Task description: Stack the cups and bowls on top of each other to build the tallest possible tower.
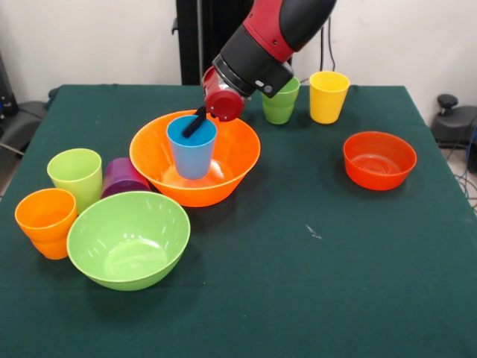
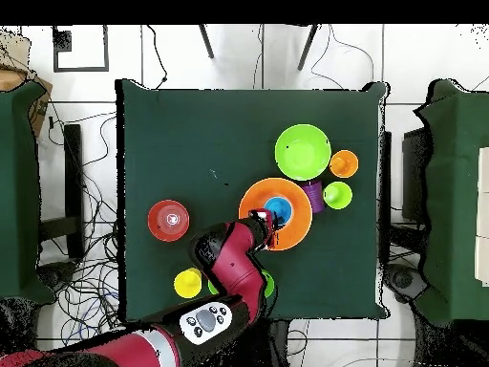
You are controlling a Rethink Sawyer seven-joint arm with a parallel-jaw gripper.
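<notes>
A blue cup [image 1: 192, 149] stands upright inside the large orange bowl [image 1: 238, 153] at mid-table. My gripper [image 1: 197, 121] reaches down at the cup's far rim, with its tip inside the cup's mouth. The overhead view shows the gripper [image 2: 269, 218] over the orange bowl [image 2: 250, 204] beside the blue cup [image 2: 278, 209]. A lime-green bowl [image 1: 128, 239] sits empty at the front left. Next to it are an orange cup [image 1: 46, 222], a lime cup [image 1: 75, 175] and a purple cup [image 1: 123, 177]. A small red-orange bowl [image 1: 379, 160] sits alone at the right.
A yellow cup [image 1: 329, 97] and a darker green cup [image 1: 280, 104] stand at the table's far edge, the green one partly behind my arm. The arm [image 2: 229, 268] slants over that side of the green cloth table [image 1: 298, 283].
</notes>
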